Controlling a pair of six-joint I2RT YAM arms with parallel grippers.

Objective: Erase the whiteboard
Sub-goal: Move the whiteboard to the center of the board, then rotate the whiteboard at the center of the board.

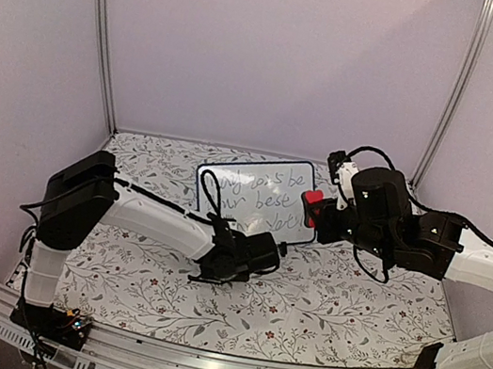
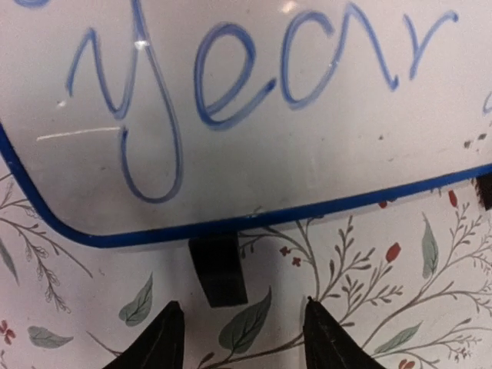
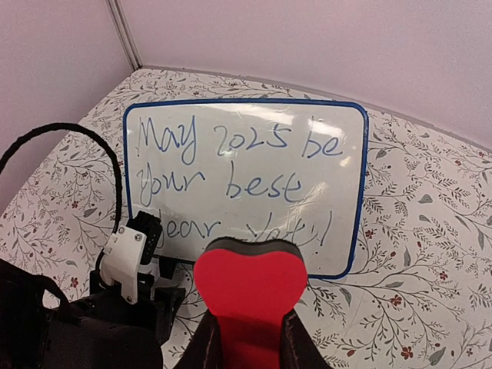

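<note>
Matte pale lilac walls close in the back and sides, with thin metal posts at the corners. The table wears a smooth white cloth printed with grey-green leaves and small red flowers.

The left arm, glossy white shell with black joints, reaches in from the near left. The right arm comes from the right and is cut off by the picture's edge.

The board sits at the far middle of the table, propped on its feet. It is a glossy white rectangle with rounded corners and a thin dark blue frame, and blue marker script reads "May 2025 be your best year yet!". From above, the left arm and a looping black cable cover its lower left. The left wrist view shows only the bottom strip, with "year".

The right gripper pinches a red eraser, a smooth rounded block with a dark grey felt face. The eraser is at the board's right edge and hides part of the last line. I cannot tell whether felt meets board.

The left gripper hangs low before the bottom frame, its pointed black fingers spread with only cloth between them. A squat black foot stands just ahead of them, and a second foot is clipped at the right
</note>
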